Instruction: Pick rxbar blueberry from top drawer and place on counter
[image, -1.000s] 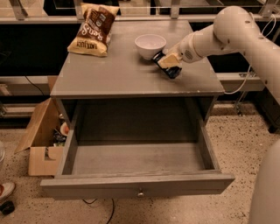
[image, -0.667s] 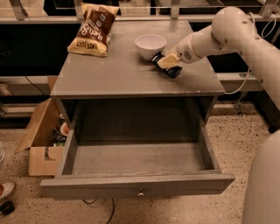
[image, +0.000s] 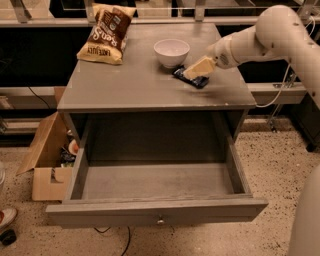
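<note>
Grey counter (image: 135, 85) carries one flat navy rxbar blueberry (image: 202, 82) under my gripper (image: 190, 73), whose grasp I cannot tell, one white bowl (image: 171, 50), one snack bag (image: 105, 35).

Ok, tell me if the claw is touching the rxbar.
Cannot tell. Camera view: the claw overlaps the rxbar blueberry on the counter, hiding any contact or gap.

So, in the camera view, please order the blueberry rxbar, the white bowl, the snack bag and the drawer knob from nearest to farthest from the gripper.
1. rxbar blueberry, directly under the gripper on the counter.
2. white bowl, just behind, leftward.
3. snack bag, back left corner.
4. drawer knob, low in front.
</note>
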